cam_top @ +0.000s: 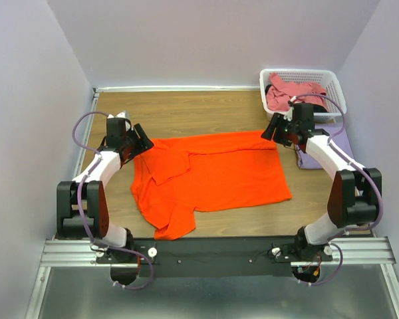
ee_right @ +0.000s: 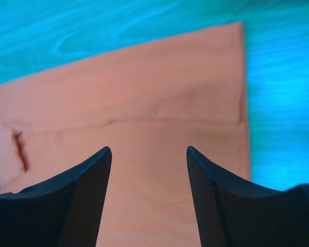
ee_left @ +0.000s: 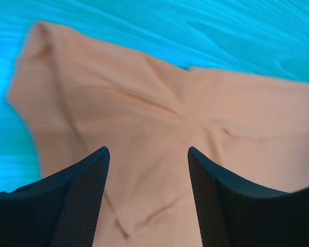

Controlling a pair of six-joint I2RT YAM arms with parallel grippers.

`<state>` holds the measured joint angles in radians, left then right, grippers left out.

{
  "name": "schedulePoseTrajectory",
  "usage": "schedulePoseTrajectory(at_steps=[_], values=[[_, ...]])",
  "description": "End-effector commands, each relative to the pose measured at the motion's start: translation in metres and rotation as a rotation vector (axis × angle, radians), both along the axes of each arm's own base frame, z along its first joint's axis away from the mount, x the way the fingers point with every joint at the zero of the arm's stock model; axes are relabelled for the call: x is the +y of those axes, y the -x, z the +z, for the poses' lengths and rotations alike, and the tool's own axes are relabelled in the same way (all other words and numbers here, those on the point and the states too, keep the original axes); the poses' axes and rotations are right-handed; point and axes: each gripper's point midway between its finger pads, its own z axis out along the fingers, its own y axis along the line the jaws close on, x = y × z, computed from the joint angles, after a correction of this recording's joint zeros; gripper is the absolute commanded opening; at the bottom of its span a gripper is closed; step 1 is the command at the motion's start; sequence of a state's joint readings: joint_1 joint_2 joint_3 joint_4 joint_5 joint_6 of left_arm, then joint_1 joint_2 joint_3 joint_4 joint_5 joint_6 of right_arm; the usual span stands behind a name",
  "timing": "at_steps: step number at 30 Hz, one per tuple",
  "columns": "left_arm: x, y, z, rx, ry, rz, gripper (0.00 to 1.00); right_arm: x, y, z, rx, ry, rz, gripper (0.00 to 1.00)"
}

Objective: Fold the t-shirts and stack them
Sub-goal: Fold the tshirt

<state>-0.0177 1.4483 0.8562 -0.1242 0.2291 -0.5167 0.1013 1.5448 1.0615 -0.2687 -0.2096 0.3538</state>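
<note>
Left gripper [cam_top: 138, 141] is hanging over the far left corner of the orange shirt [cam_top: 213, 176], up by the collar end, fingers spread and nothing pinched. Right gripper [cam_top: 277, 131] is the same deal at the shirt's far right corner: fingers apart, just cloth underneath. That shirt is laid out on the wooden table [cam_top: 206, 109], with a strip along its far edge folded over. Past its far right corner there's a white basket [cam_top: 334, 81] with the pink shirt [cam_top: 292, 94] in it. The lavender shirt [cam_top: 342, 141] lies just right of the orange one.
</note>
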Motion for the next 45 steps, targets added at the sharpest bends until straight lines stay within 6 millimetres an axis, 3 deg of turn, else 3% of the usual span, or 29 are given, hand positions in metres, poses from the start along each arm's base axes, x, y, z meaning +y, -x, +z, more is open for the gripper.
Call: schedulePoseTrajectory(at_steps=[1,2,7,12,19,23,28,32,35,41,45], values=[[0.032,-0.022,-0.008,-0.01,-0.042,0.093,0.68,-0.024,-0.03,0.001,-0.024,-0.021,-0.124,0.65],[0.035,-0.025,-0.02,0.014,-0.042,0.096,0.66,-0.024,-0.034,0.001,-0.024,-0.032,-0.127,0.64],[0.051,-0.047,-0.039,0.056,-0.056,0.117,0.61,-0.016,-0.05,-0.007,-0.007,-0.084,-0.114,0.6],[0.064,-0.054,-0.044,0.056,-0.083,0.151,0.59,-0.01,-0.055,-0.023,0.026,-0.12,-0.097,0.58],[0.068,-0.065,-0.057,0.085,-0.105,0.141,0.55,-0.002,-0.064,-0.04,0.053,-0.159,-0.069,0.55],[0.072,-0.066,-0.069,0.114,-0.121,0.146,0.45,-0.004,-0.07,-0.054,0.07,-0.169,-0.08,0.54],[0.078,-0.071,-0.079,0.135,-0.139,0.158,0.26,-0.012,-0.076,-0.082,0.11,-0.197,-0.119,0.52],[0.086,-0.08,-0.082,0.14,-0.154,0.171,0.24,-0.031,-0.08,-0.109,0.154,-0.207,-0.192,0.52],[0.09,-0.087,-0.085,0.148,-0.151,0.185,0.16,-0.042,-0.082,-0.122,0.168,-0.198,-0.247,0.52],[0.089,-0.094,-0.085,0.146,-0.124,0.21,0.12,-0.068,-0.089,-0.122,0.154,-0.182,-0.344,0.52],[0.091,-0.092,-0.079,0.133,-0.118,0.237,0.12,-0.072,-0.09,-0.113,0.131,-0.17,-0.352,0.52]])
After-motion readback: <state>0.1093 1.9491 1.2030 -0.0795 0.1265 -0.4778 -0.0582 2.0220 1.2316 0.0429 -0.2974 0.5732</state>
